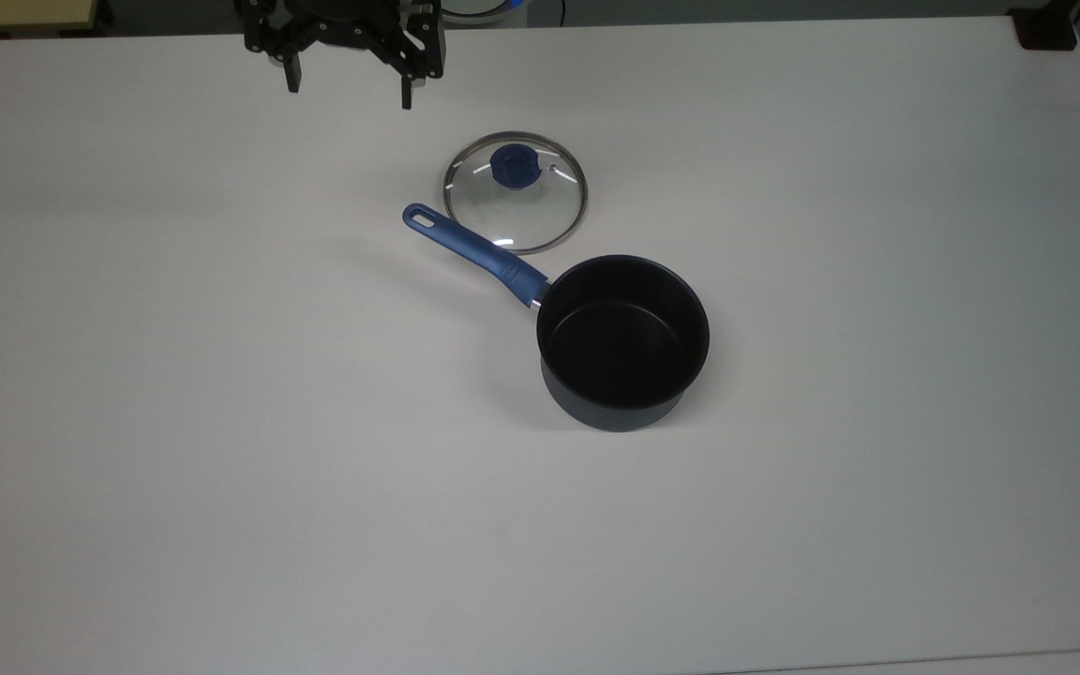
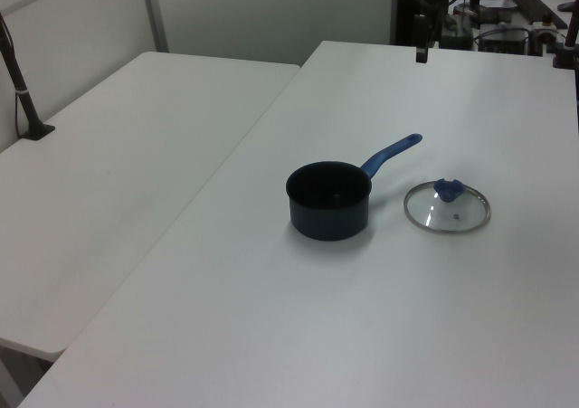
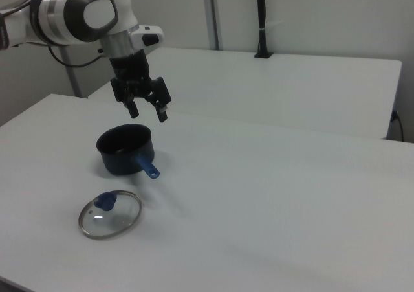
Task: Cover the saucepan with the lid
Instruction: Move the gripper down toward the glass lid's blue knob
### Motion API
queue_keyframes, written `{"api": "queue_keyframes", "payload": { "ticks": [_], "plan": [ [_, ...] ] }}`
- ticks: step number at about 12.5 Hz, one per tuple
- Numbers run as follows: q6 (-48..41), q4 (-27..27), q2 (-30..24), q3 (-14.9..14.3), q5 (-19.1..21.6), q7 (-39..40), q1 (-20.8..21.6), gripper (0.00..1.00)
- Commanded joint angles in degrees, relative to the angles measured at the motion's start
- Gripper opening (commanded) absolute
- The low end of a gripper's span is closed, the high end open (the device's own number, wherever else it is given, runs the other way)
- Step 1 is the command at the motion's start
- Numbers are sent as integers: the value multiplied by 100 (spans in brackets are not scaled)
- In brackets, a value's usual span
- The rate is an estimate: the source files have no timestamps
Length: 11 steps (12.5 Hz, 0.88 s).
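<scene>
- Glass and steel are what you go after first — in the top view the lid [image 1: 515, 192] lies flat on the white table [image 1: 174, 422], knob up, just beside the saucepan [image 1: 623, 342], whose blue handle crosses in front of the lid's near edge. The pan stands open and uncovered, so I judge the task is at its opening step: the reach for the lid, with no grasp made yet.
- Top view again: your gripper [image 1: 350, 80] hangs at the top edge of the picture, toward the top view's left of the lid and well apart from it. Its two fingers are spread wide and hold nothing.
- Left view: the saucepan [image 2: 329, 200] sits mid-table with its handle pointing up and to the left view's right; the lid [image 2: 447, 207] rests on the table at the left view's right of the pan, apart from the pot body. One dark finger of the gripper [image 2: 422, 46] shows far back, above the table — nothing near it.
- Right view: the gripper [image 3: 148, 109] hovers in the air above the saucepan [image 3: 125, 149], fingers parted, empty, touching neither thing. The lid [image 3: 110, 214] lies nearer the camera than the pan.
- Your next move, as I judge it, calls for bringing the open fingers over the blue knob [image 1: 512, 167], coming down to straddle it, and closing — the knob is small, so centre well before you pinch.
</scene>
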<state>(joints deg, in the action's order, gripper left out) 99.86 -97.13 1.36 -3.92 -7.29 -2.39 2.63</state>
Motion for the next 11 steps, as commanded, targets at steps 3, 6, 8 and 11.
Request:
{"api": "queue_keyframes", "payload": {
  "ticks": [3, 6, 8, 11],
  "plan": [
    [-187, 107, 22, -13, 53, 178, -26, 100],
    [-248, 89, 49, 14, 61, 152, 0, 100],
    [-537, 72, 49, 40, 70, 178, 44, 100],
    [-617, -216, -82, 84, 96, 257, 88, 100]
  ]
}}
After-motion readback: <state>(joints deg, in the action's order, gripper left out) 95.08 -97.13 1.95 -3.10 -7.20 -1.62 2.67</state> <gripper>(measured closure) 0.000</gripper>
